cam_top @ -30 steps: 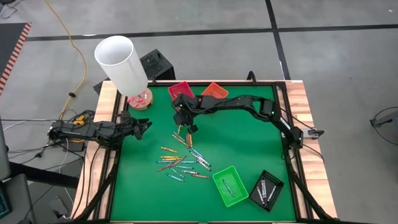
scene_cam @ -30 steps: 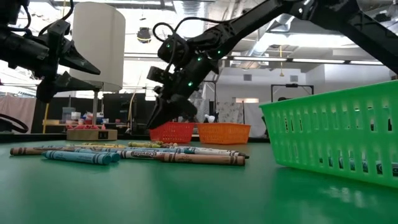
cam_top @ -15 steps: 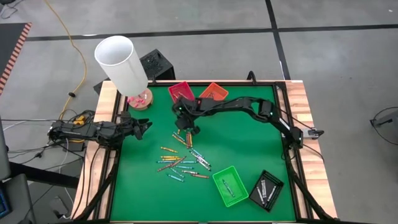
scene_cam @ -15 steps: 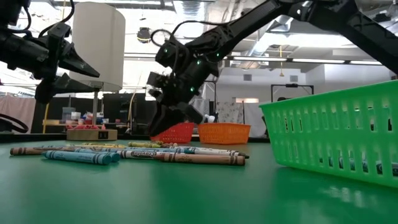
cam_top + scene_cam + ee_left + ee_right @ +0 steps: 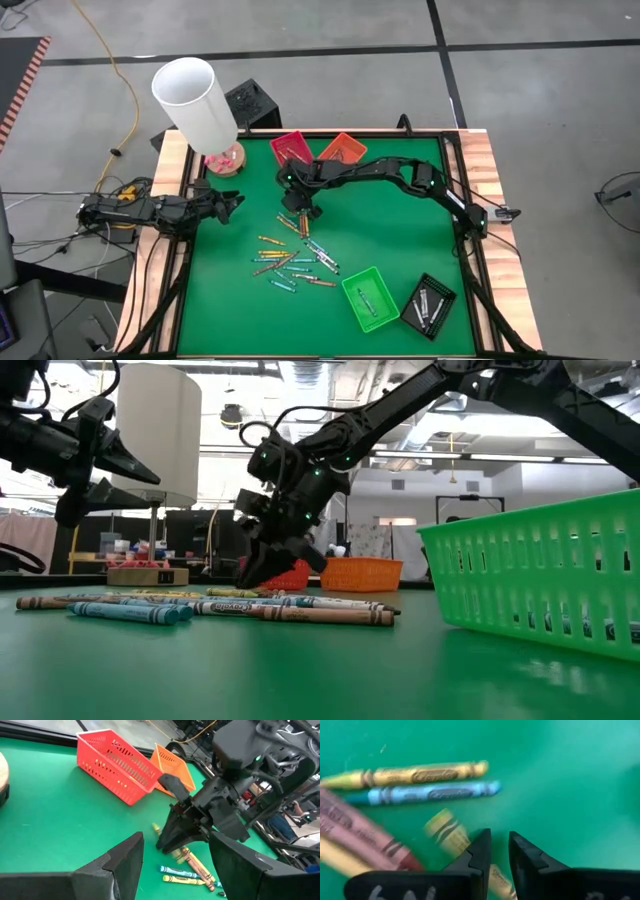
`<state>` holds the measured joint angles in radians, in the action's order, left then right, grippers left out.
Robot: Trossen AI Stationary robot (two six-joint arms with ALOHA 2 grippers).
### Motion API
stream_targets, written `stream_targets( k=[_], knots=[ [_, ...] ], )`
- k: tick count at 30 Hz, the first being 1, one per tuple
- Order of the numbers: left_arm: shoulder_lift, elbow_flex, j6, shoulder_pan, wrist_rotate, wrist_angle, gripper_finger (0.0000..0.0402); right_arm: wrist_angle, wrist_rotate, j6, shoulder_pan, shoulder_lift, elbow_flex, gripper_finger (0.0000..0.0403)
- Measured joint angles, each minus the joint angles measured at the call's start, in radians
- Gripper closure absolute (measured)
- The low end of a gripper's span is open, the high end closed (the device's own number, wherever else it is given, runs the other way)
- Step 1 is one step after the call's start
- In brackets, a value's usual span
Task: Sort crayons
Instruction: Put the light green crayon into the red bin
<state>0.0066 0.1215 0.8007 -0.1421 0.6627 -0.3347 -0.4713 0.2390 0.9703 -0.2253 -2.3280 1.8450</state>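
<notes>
- Now my right end effector [image 5: 499,851] hovers low, its fingers narrowly parted and empty, with a yellow crayon [image 5: 451,836] just beneath the tips.
- Closing off-centre could roll it away across the tabletop [image 5: 390,230].

The crayons [image 5: 293,258] lie flat in a loose scatter on the green tabletop [image 5: 400,235], paper-wrapped sticks in yellow, blue, teal and red-brown, pointing every way. Right under my right wrist, one yellow crayon [image 5: 445,832] lies slantwise, with another yellow and a blue one side by side just beyond it.
</notes>
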Motion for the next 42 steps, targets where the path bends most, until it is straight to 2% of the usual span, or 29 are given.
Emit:
stream_targets(
  k=[12,21,26,34,42],
  knots=[
    [0.0,0.0,0.014,0.0,-0.001,-0.018,0.0186,-0.021,-0.013,-0.207,-0.005,0.029,-0.003,0.0321],
    [0.0,0.0,0.005,0.0,-0.004,-0.031,0.0186,-0.143,0.004,-0.194,-0.022,0.216,0.0,0.0321],
    [0.0,0.0,-0.018,0.0,-0.003,-0.031,0.0186,-0.23,0.005,-0.17,-0.041,0.204,-0.002,0.0321],
    [0.0,0.0,-0.005,0.0,-0.003,-0.031,0.0186,-0.229,0.005,-0.121,-0.036,0.118,-0.003,0.0321],
    [0.0,0.0,-0.004,0.0,-0.004,-0.032,0.0186,-0.233,0.005,-0.074,-0.032,0.113,-0.002,0.0321]
  ],
)
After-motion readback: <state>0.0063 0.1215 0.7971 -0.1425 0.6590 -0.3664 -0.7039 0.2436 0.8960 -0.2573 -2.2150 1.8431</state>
